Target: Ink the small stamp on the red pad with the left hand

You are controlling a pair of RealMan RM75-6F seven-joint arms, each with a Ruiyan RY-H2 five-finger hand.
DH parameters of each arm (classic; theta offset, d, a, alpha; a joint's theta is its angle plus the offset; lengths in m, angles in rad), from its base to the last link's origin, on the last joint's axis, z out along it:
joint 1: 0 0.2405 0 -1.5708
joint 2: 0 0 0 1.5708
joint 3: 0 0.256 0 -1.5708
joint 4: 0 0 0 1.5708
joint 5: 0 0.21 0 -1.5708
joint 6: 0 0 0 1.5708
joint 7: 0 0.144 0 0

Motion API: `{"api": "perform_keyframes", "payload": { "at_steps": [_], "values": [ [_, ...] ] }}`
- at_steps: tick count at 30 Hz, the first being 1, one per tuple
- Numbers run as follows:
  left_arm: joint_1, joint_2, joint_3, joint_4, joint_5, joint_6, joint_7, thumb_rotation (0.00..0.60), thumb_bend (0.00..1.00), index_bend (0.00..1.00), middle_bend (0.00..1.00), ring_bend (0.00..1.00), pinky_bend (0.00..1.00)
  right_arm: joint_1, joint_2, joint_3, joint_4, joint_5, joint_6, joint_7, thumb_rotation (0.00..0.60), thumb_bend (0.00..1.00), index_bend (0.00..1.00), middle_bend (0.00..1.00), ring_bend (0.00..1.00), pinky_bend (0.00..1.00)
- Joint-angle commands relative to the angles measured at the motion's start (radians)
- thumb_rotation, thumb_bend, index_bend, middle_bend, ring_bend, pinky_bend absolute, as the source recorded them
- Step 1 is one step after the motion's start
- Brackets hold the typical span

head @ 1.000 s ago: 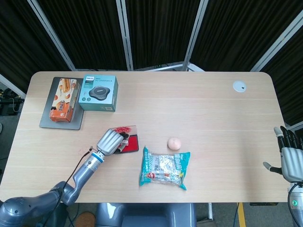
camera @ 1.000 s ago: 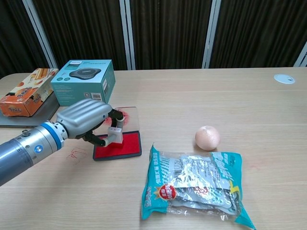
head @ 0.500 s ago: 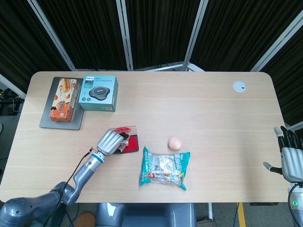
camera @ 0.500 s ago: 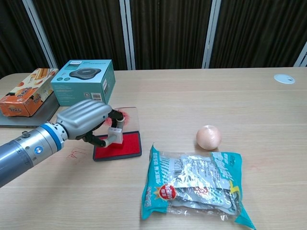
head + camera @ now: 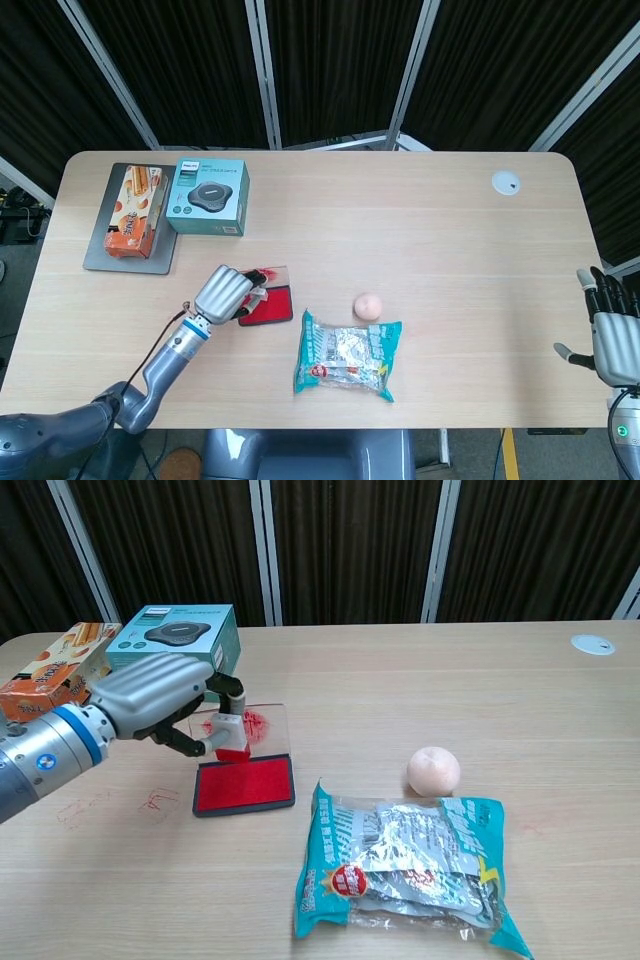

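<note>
My left hand pinches the small stamp, a pale block with a red inked base, and holds it in the air above the far edge of the red ink pad. The pad lies flat on the table with its clear lid folded back behind it, smeared with red. In the head view the hand hides most of the stamp. My right hand hangs at the table's right edge with its fingers spread and nothing in it.
A teal box and an orange snack box on a grey tray stand at the back left. A peach-coloured ball and a blue snack bag lie right of the pad. Red stamp marks dot the table.
My left hand has lifted the stamp off the red pad and drawn it up and to the left. The pad's whole red face now shows. The right hand has not moved.
</note>
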Motion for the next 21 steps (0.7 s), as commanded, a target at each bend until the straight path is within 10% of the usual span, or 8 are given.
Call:
{"api": "perform_keyframes", "payload": {
  "at_steps": [1,21],
  "values": [
    [0.027,0.050,0.019,-0.045,0.006,0.021,0.007,0.600,0.43,0.66,0.62,0.82,0.87,-0.002,0.002,-0.002,-0.004,-0.004,0.003,0.001,0.600,0.00,0.00,0.00,0.00,0.00],
    [0.117,0.058,0.082,0.092,0.009,0.031,-0.104,0.600,0.43,0.62,0.60,0.82,0.87,-0.008,0.009,-0.006,-0.022,-0.021,0.017,-0.002,0.600,0.00,0.00,0.00,0.00,0.00]
  ]
}}
